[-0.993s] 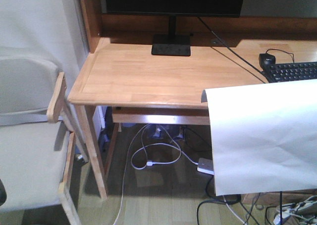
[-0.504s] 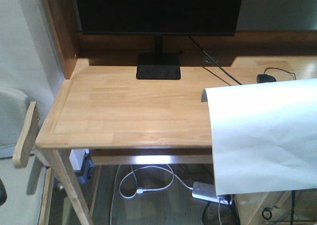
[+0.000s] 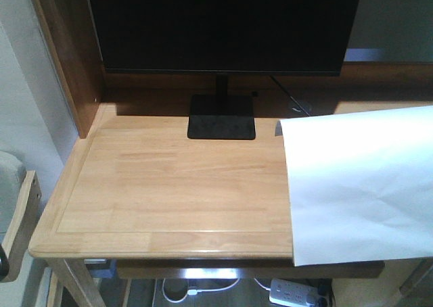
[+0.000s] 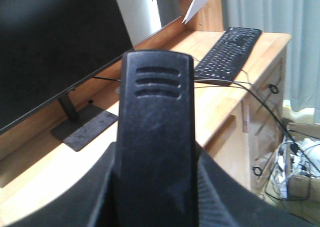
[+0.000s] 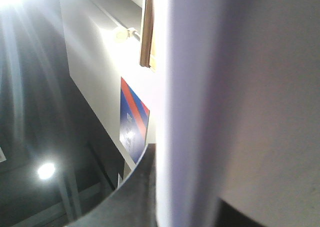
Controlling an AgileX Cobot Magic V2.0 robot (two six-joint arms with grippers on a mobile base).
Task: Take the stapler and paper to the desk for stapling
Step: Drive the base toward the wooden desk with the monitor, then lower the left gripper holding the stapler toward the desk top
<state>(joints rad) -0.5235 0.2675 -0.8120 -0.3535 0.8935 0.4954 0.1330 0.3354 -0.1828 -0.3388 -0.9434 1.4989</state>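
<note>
The black stapler (image 4: 155, 137) fills the middle of the left wrist view, ribbed end pointing away. My left gripper (image 4: 155, 192) is shut on it, one dark finger pressing each side, above the desk (image 4: 220, 102). The paper (image 3: 358, 185), a large white sheet, hangs in the air over the right part of the desk (image 3: 169, 185) in the front view, and one corner of the paper (image 4: 200, 2) shows in the left wrist view. In the right wrist view the paper (image 5: 225, 112) stands edge-on in my right gripper (image 5: 185, 187), which is shut on it. Neither arm shows in the front view.
A black monitor (image 3: 223, 23) on a flat stand (image 3: 222, 126) sits at the back of the desk. A black keyboard (image 4: 227, 52) with cables lies further along. A chair armrest (image 3: 17, 226) stands at the left, and a power strip (image 3: 291, 295) lies on the floor underneath.
The front view has closed in on the desk: the monitor and tabletop grew larger and the chair slid out to the left. The paper keeps its place in the view.
</note>
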